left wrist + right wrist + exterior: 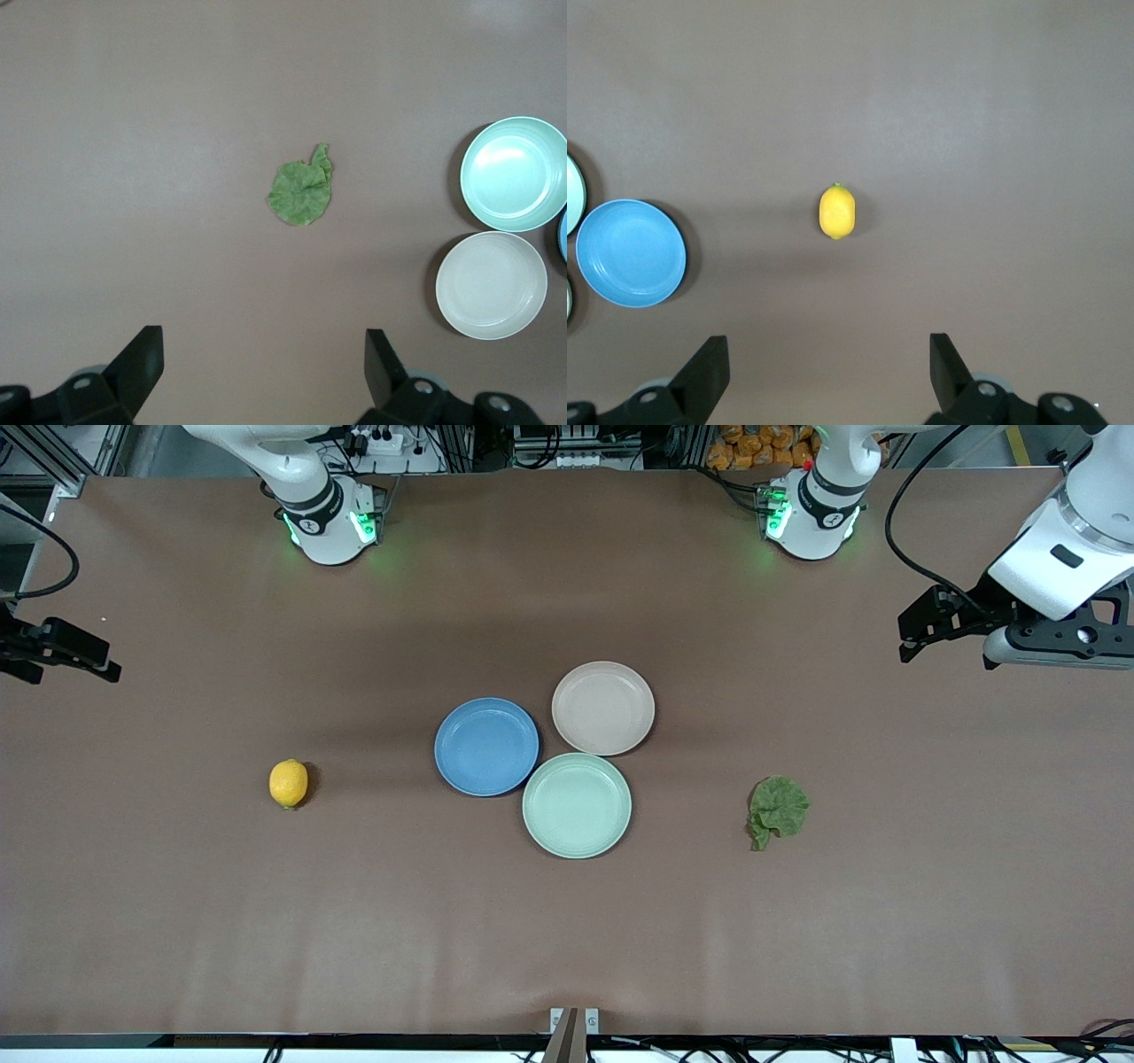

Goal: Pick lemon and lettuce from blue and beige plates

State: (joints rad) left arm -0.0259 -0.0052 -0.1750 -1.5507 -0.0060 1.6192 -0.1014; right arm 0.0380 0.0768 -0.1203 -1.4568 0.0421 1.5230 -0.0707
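Observation:
The yellow lemon (288, 783) (837, 212) lies on the bare table toward the right arm's end, not on a plate. The crinkled green lettuce (778, 809) (302, 190) lies on the table toward the left arm's end. The blue plate (486, 746) (631, 253) and the beige plate (603, 708) (492, 284) sit empty mid-table, side by side. My left gripper (917, 631) (264, 341) hangs open over the table at its own end, empty. My right gripper (89, 657) (829, 350) hangs open and empty over its end.
A pale mint-green plate (577, 805) (514, 173), also empty, sits against the blue and beige plates, nearer the front camera. Both arm bases (330, 522) (811, 514) stand at the table's back edge. A brown mat covers the table.

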